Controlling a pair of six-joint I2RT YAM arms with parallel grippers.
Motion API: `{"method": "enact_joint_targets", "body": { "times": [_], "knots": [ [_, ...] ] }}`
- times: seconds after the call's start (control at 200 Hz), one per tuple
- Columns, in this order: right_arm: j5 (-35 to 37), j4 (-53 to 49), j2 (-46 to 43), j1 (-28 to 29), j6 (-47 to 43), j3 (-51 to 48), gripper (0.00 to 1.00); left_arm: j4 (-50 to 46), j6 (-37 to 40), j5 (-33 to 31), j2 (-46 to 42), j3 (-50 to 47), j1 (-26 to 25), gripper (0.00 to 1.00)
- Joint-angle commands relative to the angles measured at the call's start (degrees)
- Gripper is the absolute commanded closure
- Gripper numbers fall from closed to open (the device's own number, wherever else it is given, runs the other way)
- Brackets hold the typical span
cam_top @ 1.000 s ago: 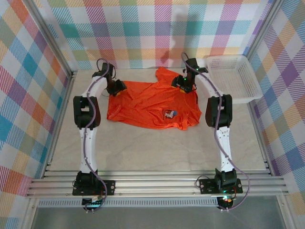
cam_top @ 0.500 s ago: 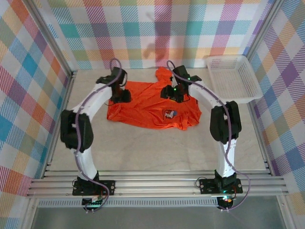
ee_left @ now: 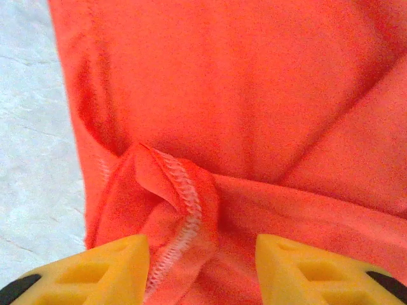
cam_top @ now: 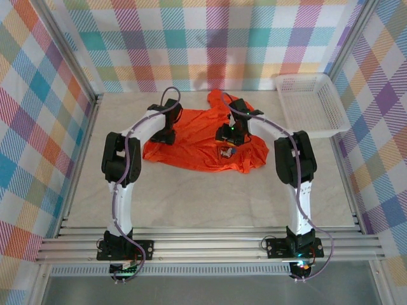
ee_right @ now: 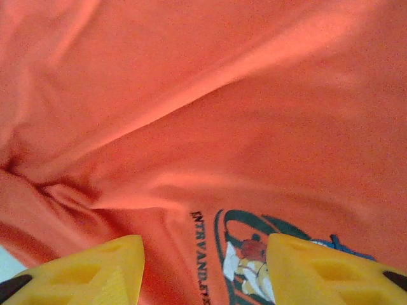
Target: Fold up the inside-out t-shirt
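Note:
The inside-out t-shirt (cam_top: pixel 197 143), bright orange, lies spread and wrinkled on the table. Its chest print (cam_top: pixel 227 152) faces up near the right side. My left gripper (cam_top: pixel 166 133) hangs over the shirt's left part. In the left wrist view the left gripper (ee_left: pixel 202 254) is open, its yellow fingers (ee_left: pixel 114 267) either side of a raised fold with a white stitched seam (ee_left: pixel 181 210). My right gripper (cam_top: pixel 227 135) hovers just behind the print. It is open in the right wrist view too (ee_right: pixel 205 254), and the print (ee_right: pixel 251 260) lies between its fingers (ee_right: pixel 318 267).
A white mesh basket (cam_top: pixel 311 105) stands at the back right, against the checked wall. Bare beige table (cam_top: pixel 210 197) stretches from the shirt to the arm bases. Metal frame posts (cam_top: pixel 86 127) line the left and right sides.
Both arms have swung inward over the shirt. The left gripper came nearer from the sleeve edge. The right gripper came left and nearer, toward the print. Its jaws narrowed a little.

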Motion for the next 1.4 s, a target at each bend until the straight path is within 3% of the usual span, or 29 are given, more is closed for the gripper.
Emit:
{"method": "enact_joint_targets", "body": {
  "times": [0.0,0.175,0.305,0.495,0.76,0.95,1.03,1.075,1.16,1.28,1.395],
  "knots": [
    [1.31,-0.22,1.94,-0.81,0.56,-1.21,0.47,-2.80,1.02,-5.32,1.63,0.58,0.15,0.54],
    [0.94,1.29,1.78,-3.04,1.27,-5.02,0.47,-1.57,0.87,-5.37,1.97,-0.63,0.77,0.62],
    [1.43,1.60,1.29,-3.97,1.13,-6.93,0.50,-1.80,0.15,-5.51,1.47,-0.78,1.01,1.00],
    [5.92,-1.28,1.06,-6.02,-0.01,-8.36,0.69,-5.83,-2.38,-9.05,-5.04,-2.56,1.76,1.00],
    [8.06,-2.71,0.12,-9.22,-0.01,-10.56,0.71,-7.64,-9.23,-6.15,-22.69,-21.88,4.81,0.96],
    [6.27,-2.20,-2.06,-9.16,-0.02,-11.61,0.71,-6.14,-13.22,2.37,-31.24,-33.05,3.64,0.86],
    [5.42,-2.24,-3.31,-9.11,-0.52,-11.88,0.67,-5.39,-14.62,6.28,-35.76,-35.86,2.82,0.77],
    [3.95,-2.19,-4.01,-9.17,-0.95,-11.80,0.60,-5.05,-15.23,8.72,-38.39,-37.11,2.47,0.64],
    [0.94,-3.21,-6.08,-8.81,-1.89,-11.27,0.46,-5.69,-15.44,11.68,-42.85,-38.55,2.35,0.55],
    [-2.11,-5.33,-11.30,-8.21,-3.39,-11.02,0.35,-6.56,-15.18,10.76,-45.76,-34.57,2.35,0.57],
    [-2.74,-6.46,-15.67,-8.06,-4.22,-12.67,0.31,1.16,-15.77,17.58,-44.08,-30.38,1.94,0.59]
  ]
}}
